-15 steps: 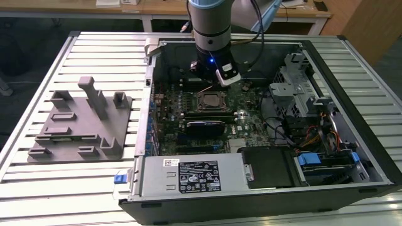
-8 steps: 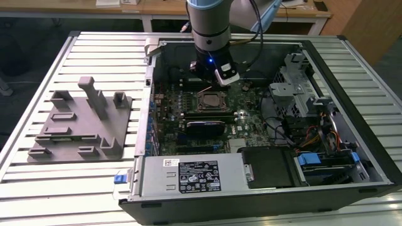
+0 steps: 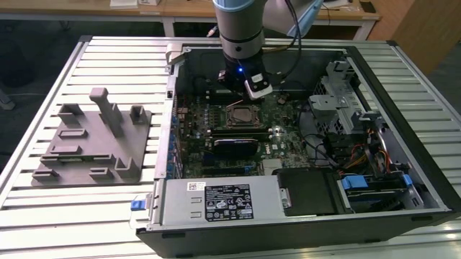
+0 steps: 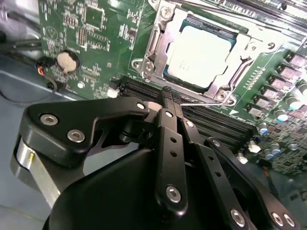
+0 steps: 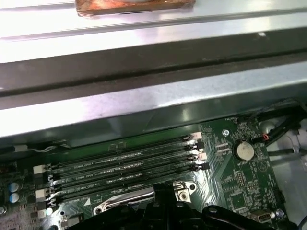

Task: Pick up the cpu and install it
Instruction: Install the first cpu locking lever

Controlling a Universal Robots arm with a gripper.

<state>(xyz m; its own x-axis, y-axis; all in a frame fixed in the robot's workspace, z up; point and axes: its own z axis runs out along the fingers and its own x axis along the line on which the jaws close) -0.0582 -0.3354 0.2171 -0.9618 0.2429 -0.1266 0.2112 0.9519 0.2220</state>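
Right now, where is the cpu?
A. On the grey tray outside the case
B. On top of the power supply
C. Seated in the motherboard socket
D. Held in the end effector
C: the cpu lies inside its metal socket frame on the motherboard, beyond the end effector.

An open computer case (image 3: pixel 403 178) is laid on a slatted metal table (image 3: pixel 108 59). Inside it, a green motherboard (image 3: pixel 277 143) is seen, with a black rectangular block (image 3: pixel 234 147) mounted near its middle. A power supply (image 3: pixel 216 202) bearing a label is fitted along the near edge, and a blue-tabbed drive bay (image 3: pixel 374 186) is placed at the exterior view's right. A grey plastic tray (image 3: pixel 94 143) with upright posts is set on the table at the exterior view's left. Four memory slots (image 5: pixel 124 167) and a round coin battery (image 5: pixel 243 150) are shown in the first wrist view.
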